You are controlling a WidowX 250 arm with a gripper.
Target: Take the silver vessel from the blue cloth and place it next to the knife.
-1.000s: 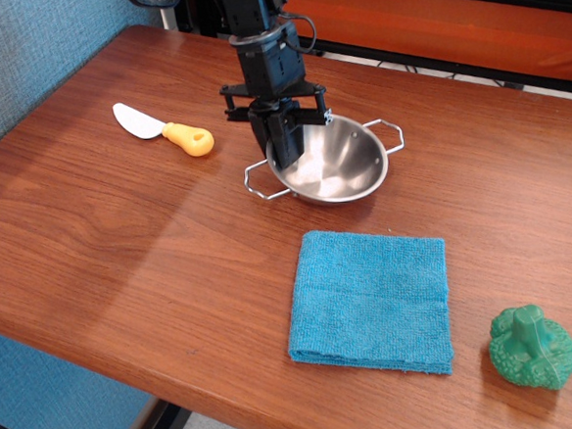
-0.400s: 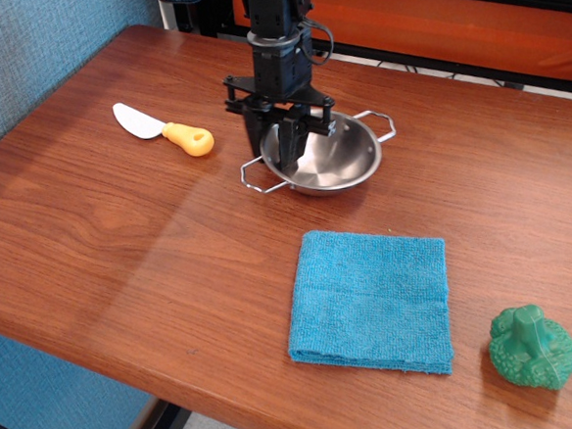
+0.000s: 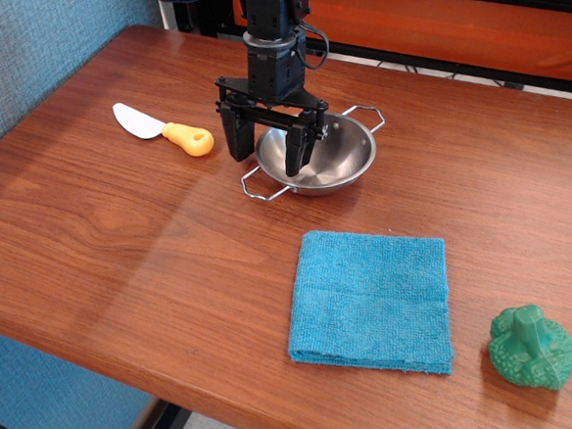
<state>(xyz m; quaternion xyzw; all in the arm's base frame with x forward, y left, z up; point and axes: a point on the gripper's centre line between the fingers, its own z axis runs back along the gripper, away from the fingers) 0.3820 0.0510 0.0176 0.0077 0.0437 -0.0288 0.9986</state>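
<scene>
Already off the blue cloth point(image 3: 371, 302), the silver vessel point(image 3: 331, 157) sat upright on the wooden table point(image 3: 101, 237), just to the right of the knife point(image 3: 164, 131) and well clear of the towel, which lay flat nearer the front edge. The gripper point(image 3: 268, 155) hung over the bowl's left rim with its jaws spread wide, one finger outside the rim and the other over the bowl's interior, apparently gripping nothing. The placing looked done, and the step in hand appeared to be the release and withdrawal. To finish it cleanly, the arm would have needed to rise straight up with the jaws kept apart, so that neither finger caught the rim or the thin wire handle on the near left side and dragged the bowl toward the knife's orange handle. A green toy vegetable point(image 3: 533, 346) sat apart at the front right corner.
</scene>
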